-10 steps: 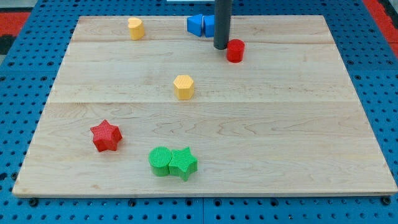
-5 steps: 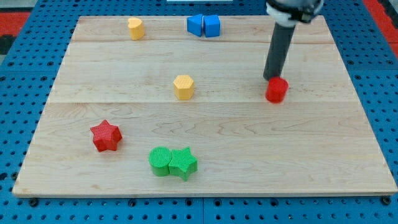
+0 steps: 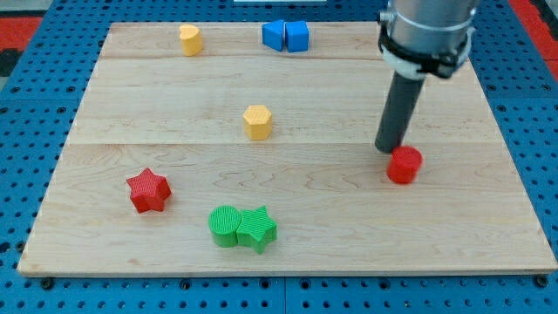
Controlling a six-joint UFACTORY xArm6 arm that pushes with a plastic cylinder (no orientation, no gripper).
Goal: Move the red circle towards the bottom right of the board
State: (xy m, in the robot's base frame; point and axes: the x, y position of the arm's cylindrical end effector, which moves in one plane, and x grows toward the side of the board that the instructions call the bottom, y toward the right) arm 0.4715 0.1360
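The red circle is a short red cylinder lying on the wooden board, right of centre and a little below the middle. My tip is at the lower end of the dark rod, touching the red circle's upper left side. The rod rises from there towards the view's top right, where the arm's grey collar shows.
A yellow hexagon block sits near the centre. A yellow block and two blue blocks lie along the view's top edge. A red star is at lower left. A green circle touches a green star near the bottom.
The red circle has slid from the top centre down and to the right across the board. My tip has followed it, staying at its upper left side.
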